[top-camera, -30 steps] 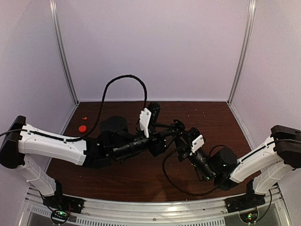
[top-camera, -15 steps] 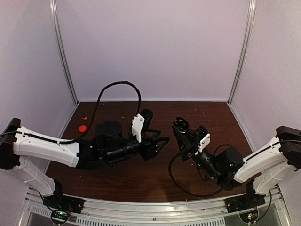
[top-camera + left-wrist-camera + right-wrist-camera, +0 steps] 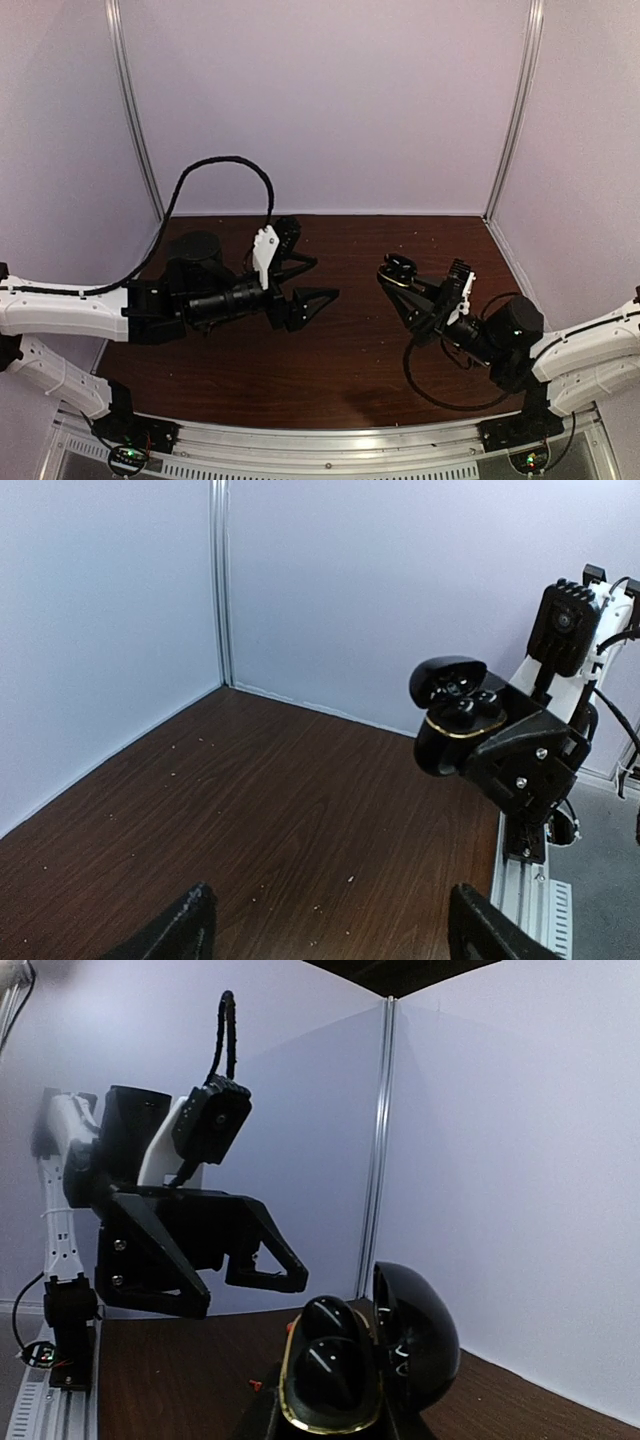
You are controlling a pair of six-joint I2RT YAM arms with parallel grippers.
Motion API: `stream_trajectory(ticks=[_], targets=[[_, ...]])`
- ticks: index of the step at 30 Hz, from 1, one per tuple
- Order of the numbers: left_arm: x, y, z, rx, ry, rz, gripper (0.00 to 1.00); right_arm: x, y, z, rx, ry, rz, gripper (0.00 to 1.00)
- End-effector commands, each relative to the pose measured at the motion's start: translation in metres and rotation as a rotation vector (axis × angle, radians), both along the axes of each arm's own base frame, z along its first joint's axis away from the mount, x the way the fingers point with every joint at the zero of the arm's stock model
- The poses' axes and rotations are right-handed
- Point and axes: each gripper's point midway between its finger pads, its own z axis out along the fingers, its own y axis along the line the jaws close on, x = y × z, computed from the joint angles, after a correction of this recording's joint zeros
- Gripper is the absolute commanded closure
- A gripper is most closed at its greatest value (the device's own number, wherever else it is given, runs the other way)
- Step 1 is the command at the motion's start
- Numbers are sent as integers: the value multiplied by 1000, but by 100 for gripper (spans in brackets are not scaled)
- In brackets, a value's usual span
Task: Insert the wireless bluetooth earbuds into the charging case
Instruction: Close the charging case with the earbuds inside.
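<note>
Top external view: your right hand [image 3: 403, 280] holds the charging case [image 3: 398, 265] clamped in the air right of centre, off the desk [image 3: 350, 360]. Your left hand [image 3: 325, 277] hangs opposite, fingers spread wide with nothing between them, well apart from the case. The lid stands open on the far side, and the gold-rimmed mouth faces up and toward the left arm. Its long axis appears to run along the right hand's reach, from near right to far left. In the right wrist view two glossy black ovals [image 3: 325, 1355] fill that mouth, and they are earbuds, not bare wells. The risk from here is that the grip sits low on a smooth, rounded shell. A nudge from the left hand could twist the case in the grip or tip the lid shut. Any tilt of the mouth toward the desk could spill the earbuds inside.
</note>
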Motion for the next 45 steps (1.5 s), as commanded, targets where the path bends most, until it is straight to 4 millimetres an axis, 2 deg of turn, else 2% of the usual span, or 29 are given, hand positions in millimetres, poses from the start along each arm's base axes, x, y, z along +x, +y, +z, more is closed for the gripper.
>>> stream_trajectory(ticks=[1,7,13,20,27,37,45], targets=[[-10,-8,15,19,-44,-111,17,-30,14,-14,-96,33,228,100],[-28,-30,26,0,-30,-267,5,-44,23,-15,-159,60,358,100],[-47,-40,28,-46,-10,-389,4,-49,32,-16,-189,71,417,100],[-60,-46,11,-27,-3,-481,12,-50,37,-14,-197,80,437,100],[-66,-47,10,-32,-19,-521,24,-48,37,-15,-194,91,431,100],[-75,-47,6,0,-51,-559,39,-36,34,-16,-166,138,394,100],[-79,-48,4,6,-66,-564,43,-25,29,-15,-141,167,372,100]])
